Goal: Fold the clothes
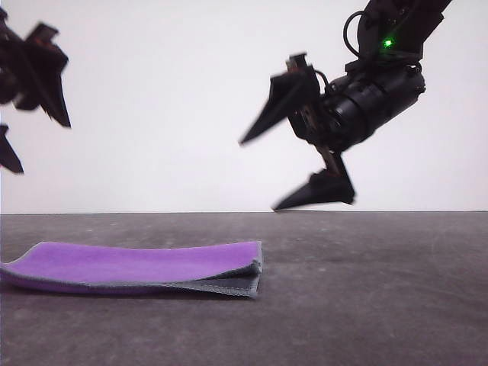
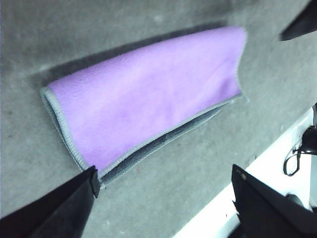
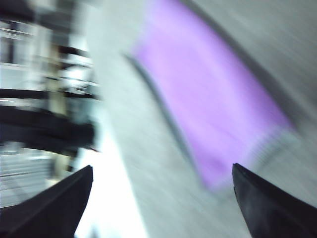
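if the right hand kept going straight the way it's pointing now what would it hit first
Probably the folded cloth. The right hand hangs open above the table, pointing down and toward the robot's left, where the cloth lies purple side up. Depth is unclear, so it could meet bare table beside it.

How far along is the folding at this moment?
One fold looks done: the cloth lies doubled on the table, purple face up, grey layer showing beneath along the edge. Nothing is in hand: the left gripper and right gripper hang open above it. Whether another fold is left can't be judged.

Left hand [image 1: 17,126] cropped; cloth [image 3: 213,109] blurred
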Controlling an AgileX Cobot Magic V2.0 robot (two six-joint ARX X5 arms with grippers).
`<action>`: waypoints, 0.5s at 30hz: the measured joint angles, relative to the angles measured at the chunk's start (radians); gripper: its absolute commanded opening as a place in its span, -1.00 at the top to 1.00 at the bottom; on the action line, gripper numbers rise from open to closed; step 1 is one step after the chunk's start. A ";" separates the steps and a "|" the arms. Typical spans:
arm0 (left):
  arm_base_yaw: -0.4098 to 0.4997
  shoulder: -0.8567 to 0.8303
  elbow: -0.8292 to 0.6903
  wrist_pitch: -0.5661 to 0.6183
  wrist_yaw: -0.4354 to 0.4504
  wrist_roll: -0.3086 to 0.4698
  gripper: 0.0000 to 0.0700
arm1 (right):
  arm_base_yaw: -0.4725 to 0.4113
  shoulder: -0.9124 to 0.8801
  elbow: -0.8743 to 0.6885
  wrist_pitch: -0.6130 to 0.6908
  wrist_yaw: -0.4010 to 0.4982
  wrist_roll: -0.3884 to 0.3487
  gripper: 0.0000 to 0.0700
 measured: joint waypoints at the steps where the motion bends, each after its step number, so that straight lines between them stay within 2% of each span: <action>1: 0.005 -0.009 0.002 0.000 0.000 -0.001 -0.48 | 0.000 0.000 0.000 -0.025 0.020 -0.009 -0.63; 5: 0.019 -0.030 0.003 0.000 -0.002 -0.008 -0.48 | 0.005 0.000 0.000 -0.130 0.052 -0.056 -0.63; 10: 0.042 -0.067 0.003 0.007 -0.003 -0.008 -0.48 | 0.023 0.000 0.000 -0.242 0.167 -0.091 -0.63; 15: 0.089 -0.084 0.003 0.026 -0.004 -0.029 -0.48 | 0.024 -0.050 -0.003 -0.295 0.189 -0.111 -0.62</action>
